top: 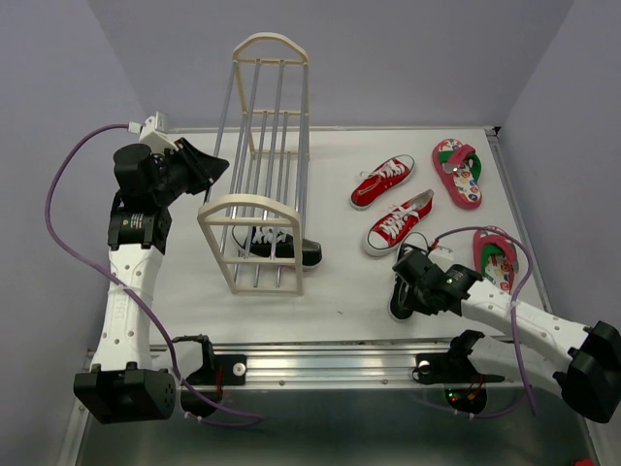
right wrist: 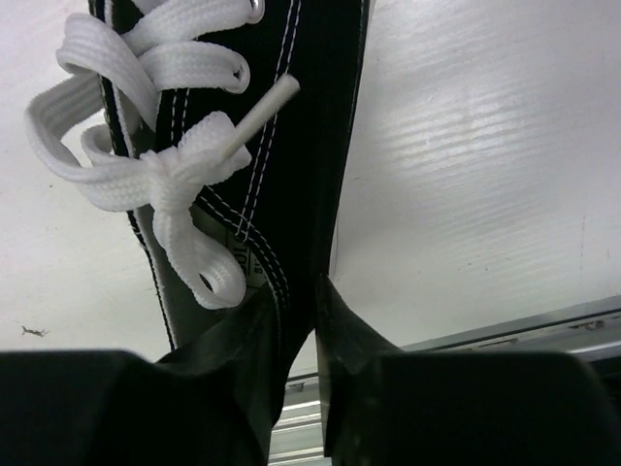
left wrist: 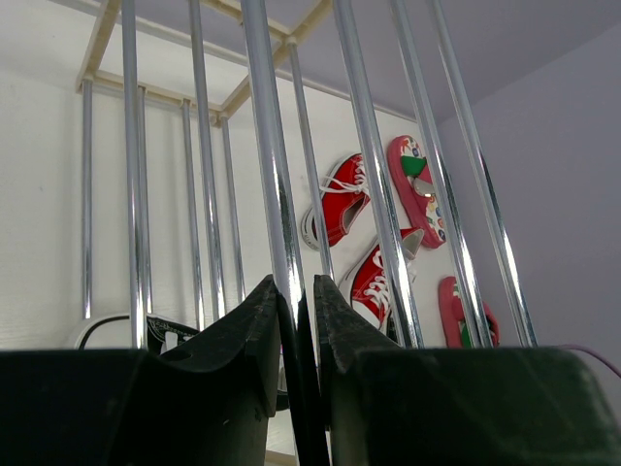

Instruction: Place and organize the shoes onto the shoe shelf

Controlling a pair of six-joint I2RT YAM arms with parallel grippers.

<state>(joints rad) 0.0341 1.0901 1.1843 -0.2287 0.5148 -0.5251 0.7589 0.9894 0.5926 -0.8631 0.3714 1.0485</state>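
The shoe shelf stands left of centre, and one black sneaker lies on its lowest tier. My left gripper is shut on one of the shelf's grey rods, which runs between the jaws in the left wrist view. My right gripper is shut on the side wall of the second black sneaker, which shows dark under it near the front edge in the top view. Two red sneakers and two flip-flops lie on the table at right.
The metal rail runs along the table's near edge, just below the right gripper. Lavender-grey walls close off the back and both sides. A purple cable loops off the left arm.
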